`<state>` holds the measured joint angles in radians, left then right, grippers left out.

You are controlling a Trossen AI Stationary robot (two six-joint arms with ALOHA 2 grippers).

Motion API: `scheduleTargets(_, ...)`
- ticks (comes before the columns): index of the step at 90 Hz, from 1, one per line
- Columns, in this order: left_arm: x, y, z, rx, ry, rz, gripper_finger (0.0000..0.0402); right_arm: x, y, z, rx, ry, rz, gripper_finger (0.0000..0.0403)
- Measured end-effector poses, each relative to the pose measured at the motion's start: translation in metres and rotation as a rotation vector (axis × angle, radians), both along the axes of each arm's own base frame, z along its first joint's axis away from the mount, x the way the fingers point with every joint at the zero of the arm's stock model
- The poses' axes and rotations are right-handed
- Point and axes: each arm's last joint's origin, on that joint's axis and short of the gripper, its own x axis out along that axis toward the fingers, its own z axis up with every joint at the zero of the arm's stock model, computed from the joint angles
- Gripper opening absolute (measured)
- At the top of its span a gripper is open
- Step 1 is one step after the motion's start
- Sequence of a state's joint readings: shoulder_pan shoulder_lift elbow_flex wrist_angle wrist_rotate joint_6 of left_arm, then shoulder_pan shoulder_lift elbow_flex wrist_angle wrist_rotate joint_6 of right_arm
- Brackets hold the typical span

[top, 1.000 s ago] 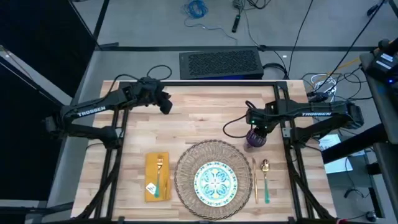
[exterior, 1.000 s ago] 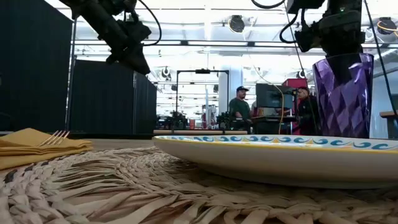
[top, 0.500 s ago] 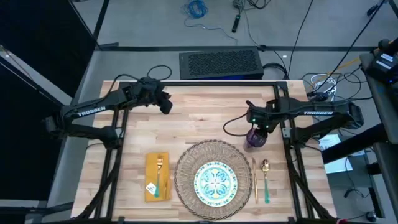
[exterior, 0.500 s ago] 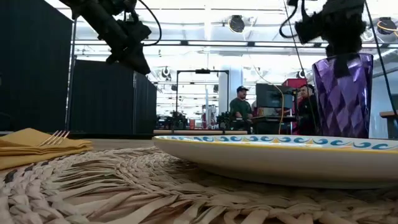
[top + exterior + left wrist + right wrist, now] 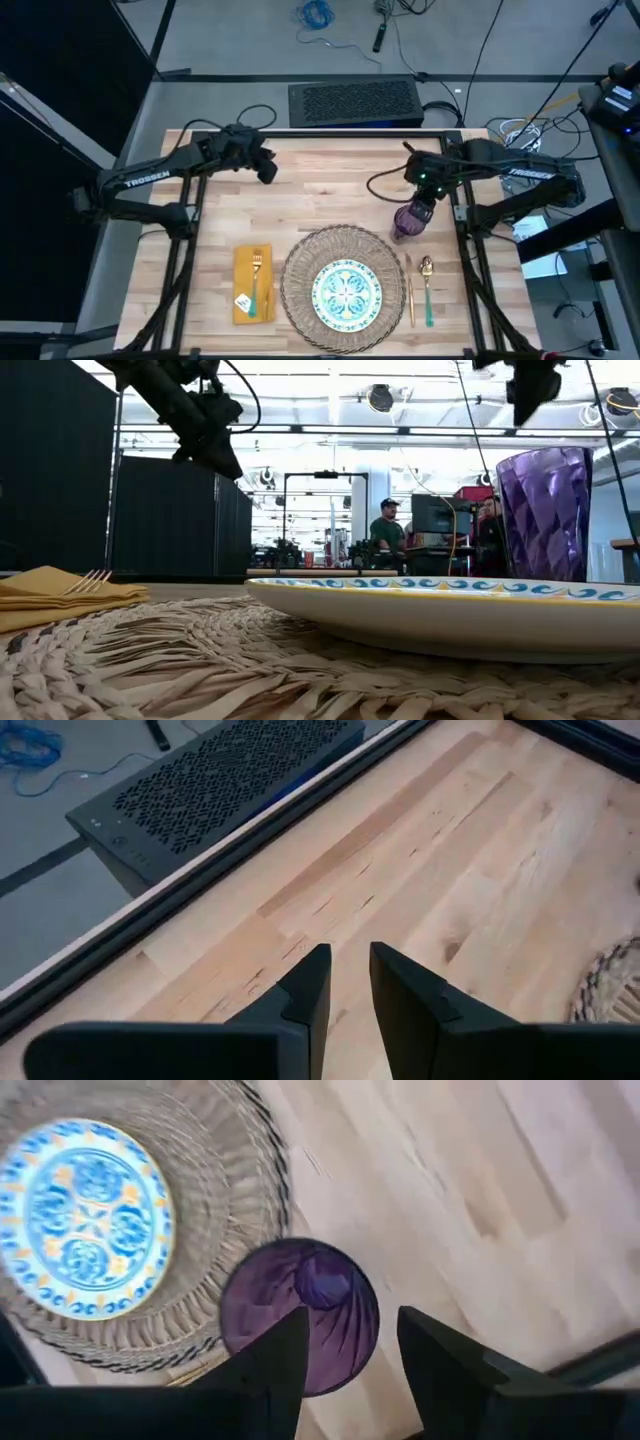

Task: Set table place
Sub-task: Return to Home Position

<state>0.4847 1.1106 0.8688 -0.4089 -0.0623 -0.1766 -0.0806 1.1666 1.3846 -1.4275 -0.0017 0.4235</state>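
Purple tumbler [image 5: 404, 222] upright on table [image 5: 330, 190], just beside straw mat's [image 5: 298, 262] far-right rim | my right gripper [image 5: 421, 204] above it, spread, empty | left gripper [image 5: 268, 171] waits far-left, narrowly parted | step: homing, I judge | next: retract without clipping tumbler.

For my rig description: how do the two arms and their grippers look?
The left arm and right arm are dark jointed tubes, each marked TROSSEN in white. Black cables loop beside both wrists; a small green light glows at the right one. The left gripper and right gripper each have two dark, flat, angular fingers.
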Motion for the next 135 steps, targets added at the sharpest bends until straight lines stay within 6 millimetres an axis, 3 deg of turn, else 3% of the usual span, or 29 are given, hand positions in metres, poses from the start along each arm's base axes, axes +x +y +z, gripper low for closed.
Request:
scheduleTargets(17,-0.004,-0.016,0.028,0.094,-0.186,-0.161,0.0058,-0.032,0.018,0.027,0.009,-0.196,0.147,0.0142)
scheduleTargets(33,-0.024,-0.036,0.061,0.245,-0.374,-0.273,0.0058,-0.075,0.032,0.057,0.028,-0.554,0.28,0.0142)
scheduleTargets(42,-0.041,-0.046,0.066,0.304,-0.433,-0.298,0.0058,-0.099,0.034,0.068,0.009,-0.767,0.372,0.0142)
scheduleTargets(50,-0.059,-0.054,0.061,0.338,-0.493,-0.302,0.0058,-0.118,0.033,0.067,-0.008,-0.926,0.461,0.0142)
scheduleTargets(67,-0.089,-0.066,0.035,0.348,-0.609,-0.294,0.0058,-0.134,0.029,0.03,-0.031,-1.072,0.517,0.0142)
scheduleTargets(95,-0.104,-0.072,0.013,0.338,-0.656,-0.284,0.0058,-0.12,0.034,-0.056,-0.049,-1.195,0.512,0.0141)
scheduleTargets(107,-0.104,-0.073,0.011,0.32,-0.636,-0.304,0.0058,-0.117,0.035,-0.078,-0.044,-1.227,0.505,0.0141)
scheduleTargets(117,-0.104,-0.073,0.008,0.31,-0.614,-0.314,0.0058,-0.118,0.035,-0.084,-0.013,-1.284,0.495,0.0141)
scheduleTargets(135,-0.103,-0.073,0.004,0.31,-0.566,-0.328,0.0058,-0.111,0.046,-0.115,0.114,-1.415,0.702,0.0141)
